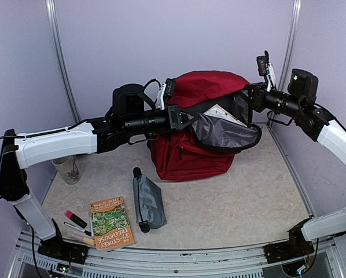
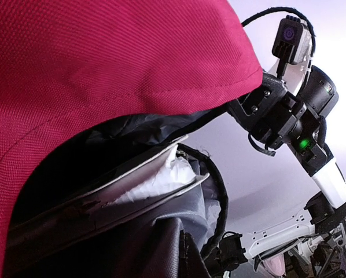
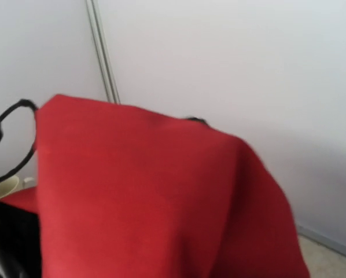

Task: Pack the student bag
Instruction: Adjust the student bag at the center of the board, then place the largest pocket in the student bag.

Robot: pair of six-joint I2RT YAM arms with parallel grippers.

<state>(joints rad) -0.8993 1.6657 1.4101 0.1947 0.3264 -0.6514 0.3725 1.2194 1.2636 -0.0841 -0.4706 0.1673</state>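
The student bag point(image 1: 187, 156), dark red, stands at the back middle of the table. Its top is open and a grey-lined flap point(image 1: 225, 133) hangs forward. A white flat item point(image 1: 222, 111) shows inside the opening, and its pale edges point(image 2: 155, 174) also show in the left wrist view. My left gripper point(image 1: 190, 117) reaches in from the left and is shut on the flap's edge. My right gripper point(image 1: 249, 95) is shut on the bag's upper right rim. Red fabric point(image 3: 150, 191) fills the right wrist view and hides the fingers there.
A grey zip pouch point(image 1: 148, 202) lies in front of the bag. A picture book point(image 1: 111, 222), a pink highlighter point(image 1: 76, 218) and pens point(image 1: 78, 231) lie at the front left. A cup point(image 1: 67, 169) stands by the left arm. Walls close in behind and at the sides.
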